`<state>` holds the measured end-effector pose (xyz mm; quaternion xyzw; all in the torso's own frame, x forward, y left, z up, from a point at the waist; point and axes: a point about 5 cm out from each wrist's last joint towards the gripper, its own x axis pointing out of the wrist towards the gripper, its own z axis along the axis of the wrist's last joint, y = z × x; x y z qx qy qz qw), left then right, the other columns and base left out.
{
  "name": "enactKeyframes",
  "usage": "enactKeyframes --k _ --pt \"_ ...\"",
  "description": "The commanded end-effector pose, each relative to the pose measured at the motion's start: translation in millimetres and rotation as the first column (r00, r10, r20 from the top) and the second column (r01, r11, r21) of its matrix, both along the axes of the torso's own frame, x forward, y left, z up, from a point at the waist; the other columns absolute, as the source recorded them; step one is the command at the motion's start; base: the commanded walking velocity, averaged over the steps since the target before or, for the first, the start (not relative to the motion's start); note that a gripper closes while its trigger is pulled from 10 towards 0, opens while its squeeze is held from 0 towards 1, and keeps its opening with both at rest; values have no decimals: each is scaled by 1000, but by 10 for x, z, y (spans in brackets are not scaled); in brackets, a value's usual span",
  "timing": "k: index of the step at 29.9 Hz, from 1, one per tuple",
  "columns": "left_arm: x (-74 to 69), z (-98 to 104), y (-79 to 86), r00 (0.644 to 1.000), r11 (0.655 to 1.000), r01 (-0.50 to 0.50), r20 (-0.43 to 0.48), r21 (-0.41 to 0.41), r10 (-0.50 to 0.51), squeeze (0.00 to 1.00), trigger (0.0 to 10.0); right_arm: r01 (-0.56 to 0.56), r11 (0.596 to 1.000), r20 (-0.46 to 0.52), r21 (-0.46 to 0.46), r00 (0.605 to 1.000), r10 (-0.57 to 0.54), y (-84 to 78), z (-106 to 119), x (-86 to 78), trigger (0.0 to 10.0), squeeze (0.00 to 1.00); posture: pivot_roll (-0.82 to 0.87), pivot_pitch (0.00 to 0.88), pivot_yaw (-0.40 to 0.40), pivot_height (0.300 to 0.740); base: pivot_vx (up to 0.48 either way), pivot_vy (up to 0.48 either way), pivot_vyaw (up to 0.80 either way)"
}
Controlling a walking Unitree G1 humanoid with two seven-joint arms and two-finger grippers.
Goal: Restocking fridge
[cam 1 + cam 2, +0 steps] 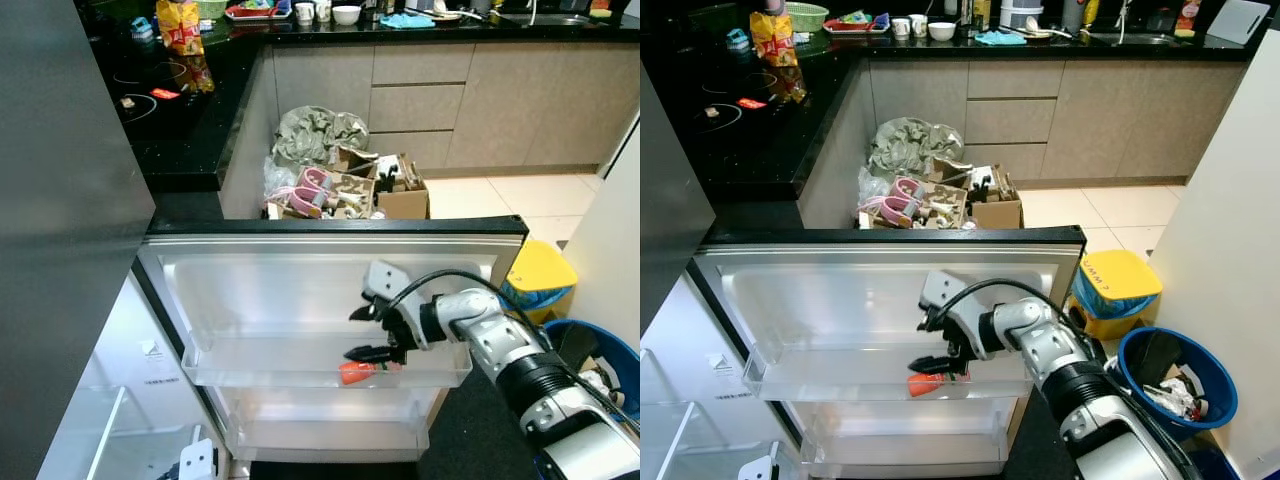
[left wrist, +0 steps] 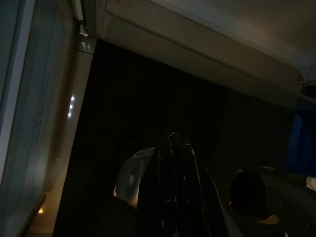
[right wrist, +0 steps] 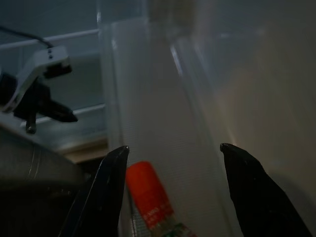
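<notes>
A fridge door [image 1: 330, 245] stands swung open in a kitchen, its inner face turned up towards the head camera; the right end effector [image 1: 362, 333] reaches over the door's upper clear bin [image 1: 250, 365], its two black fingers spread wide with nothing between them; a bottle with an orange-red cap [image 1: 356, 373] lies on its side in that bin, just below the lower finger and apart from it; in the right wrist view the same bottle [image 3: 150, 197] sits between the open fingertips [image 3: 116, 163], its label bearing small print too blurred to read.

The left end effector [image 2: 173, 148] hangs low beside the fridge in shadow, its fingers closed together on nothing; a white part of it shows at the bottom edge of the left eye view.

Beyond the door, a cardboard box [image 1: 395, 195] crammed with assorted items sits on the floor against grey cabinets; a black tabletop [image 1: 170, 130] carries a yellow and red snack bag [image 1: 180, 28] whose lettering is illegible, along with cups and a bowl farther back.

To the robot's right stand a yellow lidded bin [image 1: 1118, 280], marked with a line of dark characters that cannot be read, and a blue bucket [image 1: 1175, 375] holding scraps.
</notes>
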<state>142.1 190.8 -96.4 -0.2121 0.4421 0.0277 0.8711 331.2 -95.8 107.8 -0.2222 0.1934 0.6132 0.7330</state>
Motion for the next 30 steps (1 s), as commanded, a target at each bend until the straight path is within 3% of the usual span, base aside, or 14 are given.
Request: enactKeyframes --k 1,3,5,9,18,30 --pt "-55 -24 -24 1000 1000 7 -18 2 -7 0 10000 -19 998 29 -56 999 21 34 -2 23 10000 0 -7 0 -20 740 0 0 0" --pt "-55 -24 -24 1000 1000 7 -18 2 -7 0 10000 -19 998 29 -56 999 21 34 -2 23 10000 0 -7 0 -20 740 0 0 0" --pt "-60 -25 -17 1000 1000 6 -19 3 -6 0 10000 -29 989 64 -144 997 39 62 -42 54 10000 0 -3 4 -18 740 0 0 0" --pt "-65 -27 -17 1000 1000 6 -21 3 -6 0 10000 -34 977 105 -209 993 57 87 -47 89 10000 0 -3 9 -18 740 0 0 0" --pt "-99 -40 -27 1000 1000 2 -30 -1 -2 0 10000 -115 945 153 -305 974 168 101 55 144 10000 0 -3 20 -22 740 0 0 0" --pt "-111 -41 -14 1000 1000 1 -29 -1 -1 0 10000 -197 915 177 -352 946 272 137 112 174 10000 0 -4 25 -22 740 0 0 0"
